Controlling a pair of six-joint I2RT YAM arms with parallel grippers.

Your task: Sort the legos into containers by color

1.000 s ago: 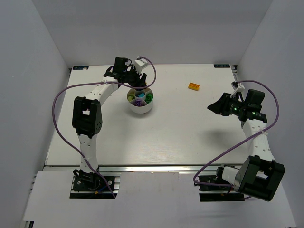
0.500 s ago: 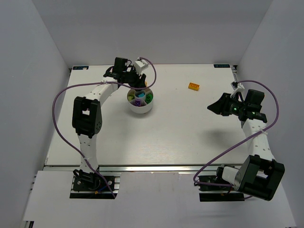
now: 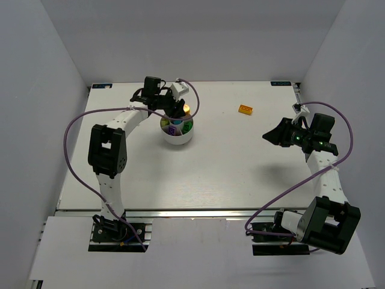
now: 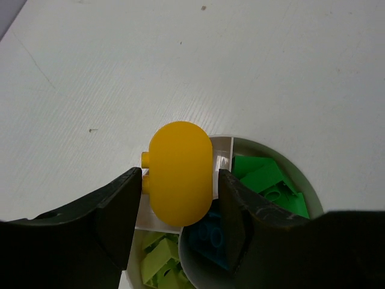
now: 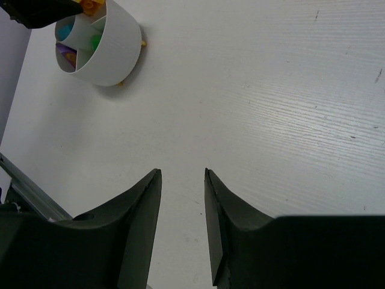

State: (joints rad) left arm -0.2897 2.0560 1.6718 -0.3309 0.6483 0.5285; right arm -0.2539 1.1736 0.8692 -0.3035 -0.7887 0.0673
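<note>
Farthest left, pinched side to side in the left gripper: a held orange lego, smooth and pill-rounded from the wrist view, with two small studs poking toward one finger. Hangs just over the far rim of the round white dish, left of the middle of the table. Below it, in separate wedges: bright green legos, cyan legos and lime legos — from above, a purple lego too. Carried there by the left arm, folded up from its base, forearm stretched along the table's far side, wrist tipped down. Further right, well apart from the dish, flat on the table: a loose orange lego. Farthest right, the right gripper — jaws parted by a narrow gap, nothing between them, above bare table, aimed leftward from the raised, bent right arm.
</note>
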